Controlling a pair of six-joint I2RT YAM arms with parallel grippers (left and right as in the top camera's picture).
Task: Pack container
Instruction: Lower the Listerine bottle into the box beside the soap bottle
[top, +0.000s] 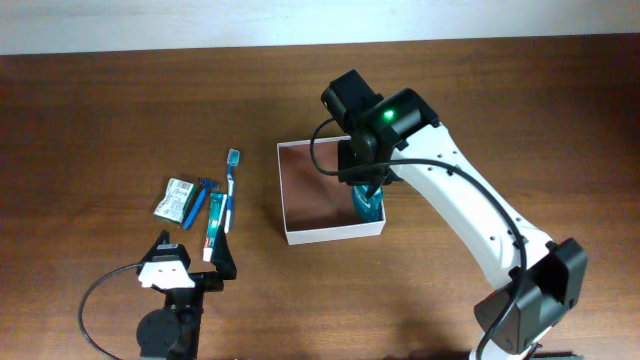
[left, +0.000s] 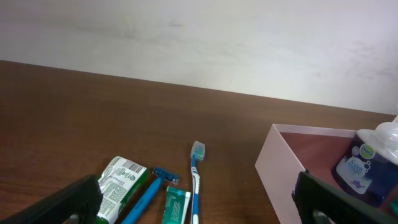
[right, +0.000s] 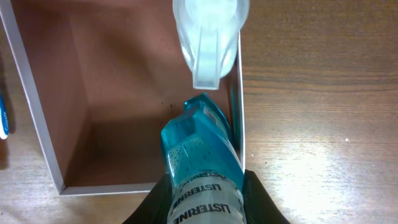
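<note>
container (top: 315, 190): middle of the overhead frame, open side up, most of its floor bare

right gripper (right: 202, 202): clamped on the teal Listerine bottle (right: 200, 155) and holding it cap-up along the box's right wall. My guess is it's tucking it beside the white-capped bottle (right: 208, 37) to save floor space

bottle touching the bottom?: can't tell

left gripper (top: 193, 256): lower left, fingers spread wide, nothing in them, hanging just below the toothbrush (top: 231, 185), toothpaste (top: 214, 228), razor (top: 203, 192) and green packet (top: 178, 197). Probably lined up for the next grab
</note>
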